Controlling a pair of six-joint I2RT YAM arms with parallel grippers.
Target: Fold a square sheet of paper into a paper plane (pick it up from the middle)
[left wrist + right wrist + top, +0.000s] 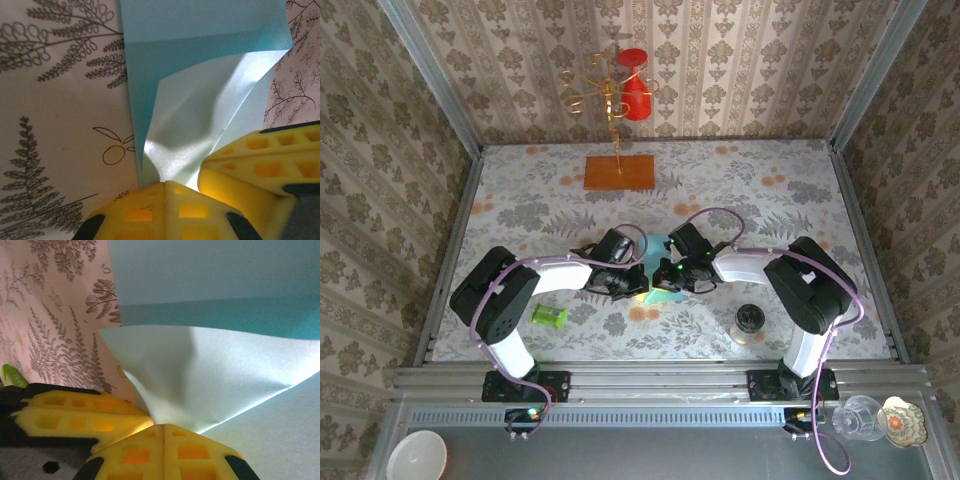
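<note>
As both arms reach inward across the table [520,200], I see the left gripper [636,282] and the right gripper [667,272] almost tip to tip at its middle, with the paper [664,296] showing as slivers of teal around and between them. On my left wrist camera the left gripper [165,184] has its yellow fingers [135,215] pressed together on a raised flap of the paper [200,60]; the flap rises pale from the pinch, and the rest of the sheet lies flat on the fern-print cloth, with a crease across its far part. The right gripper's fingers [260,165] sit just beside, at the flap's right edge. On the right wrist camera the right gripper [164,426] is likewise clamped on a lifted fold of the paper [225,370], with the left gripper's fingers [75,412] close on the left. A green cylinder [549,316] lies near the left arm, a jar [748,322] stands near the right arm, and an orange board [619,172] sits well apart at the far side.
</note>
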